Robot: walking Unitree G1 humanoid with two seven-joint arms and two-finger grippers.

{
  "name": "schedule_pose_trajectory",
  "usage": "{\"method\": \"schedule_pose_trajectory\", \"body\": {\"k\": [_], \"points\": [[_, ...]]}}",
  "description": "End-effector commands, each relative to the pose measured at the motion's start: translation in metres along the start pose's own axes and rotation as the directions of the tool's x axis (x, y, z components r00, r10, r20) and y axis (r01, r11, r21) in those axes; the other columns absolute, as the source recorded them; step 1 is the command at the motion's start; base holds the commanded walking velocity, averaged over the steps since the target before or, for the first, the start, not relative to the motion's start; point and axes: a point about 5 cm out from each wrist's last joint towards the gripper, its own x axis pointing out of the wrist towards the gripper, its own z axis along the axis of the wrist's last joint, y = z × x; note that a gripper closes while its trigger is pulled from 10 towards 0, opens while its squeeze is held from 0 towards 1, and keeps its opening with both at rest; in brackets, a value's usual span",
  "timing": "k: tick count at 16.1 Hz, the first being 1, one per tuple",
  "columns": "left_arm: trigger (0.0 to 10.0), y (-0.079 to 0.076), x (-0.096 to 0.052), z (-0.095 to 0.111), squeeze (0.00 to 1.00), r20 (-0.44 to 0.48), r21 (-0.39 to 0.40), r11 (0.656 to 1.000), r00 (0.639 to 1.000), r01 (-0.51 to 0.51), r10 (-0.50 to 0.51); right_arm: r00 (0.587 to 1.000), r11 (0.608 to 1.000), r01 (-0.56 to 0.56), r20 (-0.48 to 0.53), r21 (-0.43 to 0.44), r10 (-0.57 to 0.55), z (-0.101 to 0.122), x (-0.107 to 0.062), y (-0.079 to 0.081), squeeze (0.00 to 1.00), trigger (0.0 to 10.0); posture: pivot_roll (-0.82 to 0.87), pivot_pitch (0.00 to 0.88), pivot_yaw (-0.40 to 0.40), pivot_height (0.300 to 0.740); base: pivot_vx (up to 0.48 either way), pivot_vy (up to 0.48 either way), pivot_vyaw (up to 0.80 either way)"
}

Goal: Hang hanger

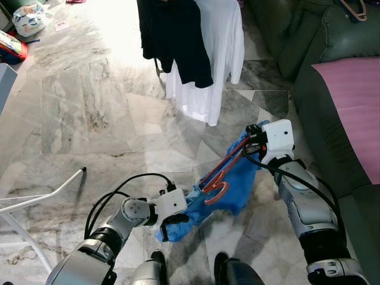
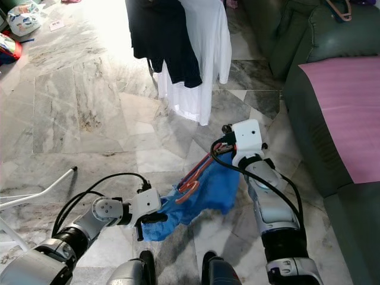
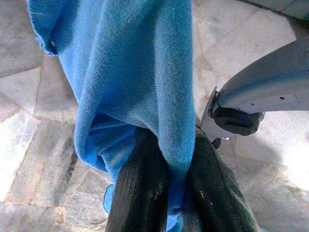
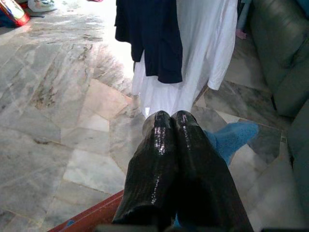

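**Left eye view: hanger and garment held between both grippers**

Left eye view shows the red hanger (image 1: pixel 217 175) threaded into a blue garment (image 1: pixel 228 184), suspended above the marble floor (image 1: pixel 89 107) between the two arms. Its hook curls at the lower end, near the left gripper.

Handling judgement: the hanger appears thin, light and stiff, so it should be gripped at the neck or bar. The garment is soft knit, limp and liable to slide off the bar if tilted.

The right gripper (image 1: pixel 252 142) holds the upper end; in the right wrist view its fingers (image 4: pixel 169 159) are pressed together, with the red bar and blue cloth just beneath them. The left gripper (image 1: pixel 172 222) has its fingers (image 3: pixel 140 193) clamped on a fold of the garment.

A clothes rack carrying a dark shirt (image 1: pixel 175 35) and a white shirt (image 1: pixel 217 53) stands ahead, well apart. A green sofa (image 1: pixel 314 53) lies to the right.
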Motion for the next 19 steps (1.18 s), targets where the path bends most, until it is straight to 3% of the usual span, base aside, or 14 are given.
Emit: {"method": "schedule_pose_trajectory", "body": {"k": [1, 7, 10, 11, 12, 13, 19], "points": [[10.0, 0.000, 0.000, 0.001, 0.00, 0.015, 0.008, 1.000, 1.000, -0.007, 0.007, 1.000, 1.000, 0.000, -0.006, 0.010, 0.000, -0.001, -0.003, 0.001, 0.00, 0.0, -0.05, 0.280, 0.087, 0.740, 0.000, 0.000, 0.00], [10.0, 0.001, 0.001, 0.001, 0.00, -0.007, 0.003, 0.999, 0.999, -0.032, 0.032, 0.995, 0.994, -0.094, 0.036, 0.049, 0.092, 0.009, -0.013, 0.024, 0.00, 0.0, -0.05, 0.277, 0.089, 0.740, 0.000, 0.000, 0.00], [10.0, 0.001, 0.002, 0.001, 0.00, -0.001, -0.001, 0.999, 0.999, -0.032, 0.032, 0.994, 0.994, -0.110, 0.017, 0.007, 0.110, 0.007, -0.023, 0.025, 0.00, 0.0, -0.06, 0.278, 0.088, 0.740, 0.000, 0.000, 0.00], [10.0, 0.000, 0.002, 0.001, 0.00, 0.000, -0.002, 0.999, 0.999, -0.033, 0.033, 0.998, 0.998, -0.060, 0.008, -0.029, 0.060, 0.006, -0.025, 0.017, 0.00, 3.2, -0.06, 0.279, 0.089, 0.740, 0.000, 0.000, 0.00], [10.0, 0.000, 0.003, 0.002, 0.00, 0.000, -0.002, 0.999, 0.999, -0.033, 0.033, 0.999, 0.999, -0.041, 0.008, -0.031, 0.041, 0.007, -0.025, 0.015, 0.09, 7.9, -0.06, 0.280, 0.090, 0.740, 0.000, 0.000, 0.00], [10.0, 0.000, 0.003, 0.002, 0.00, -0.001, -0.001, 0.999, 0.999, -0.033, 0.033, 0.999, 0.998, 0.040, 0.007, -0.038, -0.039, 0.008, -0.023, 0.004, 1.00, 10.0, -0.06, 0.279, 0.090, 0.740, 0.000, 0.000, 0.00], [10.0, 0.000, 0.004, 0.004, 0.00, 0.008, 0.004, 1.000, 1.000, -0.027, 0.027, 0.987, 0.987, 0.160, -0.025, -0.017, -0.161, 0.012, -0.011, -0.011, 1.00, 10.0, -0.06, 0.281, 0.089, 0.740, 0.000, 0.000, 0.00]]}}
